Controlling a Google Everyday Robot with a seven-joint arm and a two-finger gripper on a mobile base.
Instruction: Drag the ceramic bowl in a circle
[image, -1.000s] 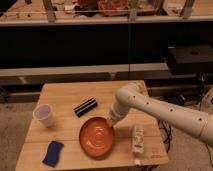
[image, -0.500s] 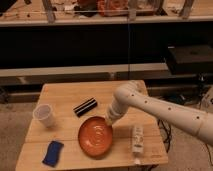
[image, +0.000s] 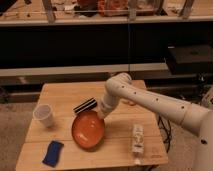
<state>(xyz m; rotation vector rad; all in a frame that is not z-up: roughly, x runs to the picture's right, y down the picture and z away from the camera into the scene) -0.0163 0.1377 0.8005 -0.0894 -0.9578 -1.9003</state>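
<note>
The ceramic bowl (image: 88, 130) is a wide, shallow orange-red dish held up by my gripper over the wooden table (image: 120, 145), a little left of its middle and near the front. My white arm reaches in from the right. My gripper (image: 101, 114) points down at the bowl's upper right rim and holds it. The bowl looks tilted toward the camera.
A translucent white plastic cup (image: 44, 115) stands at the left. A black oblong object (image: 85, 106) lies just behind the bowl. A blue sponge (image: 53, 153) lies at the front left. A white bottle (image: 137, 142) lies at the front right. Dark shelves stand behind the table.
The bowl has moved left and slightly toward the black object, and my gripper has moved left with it at its rim.
</note>
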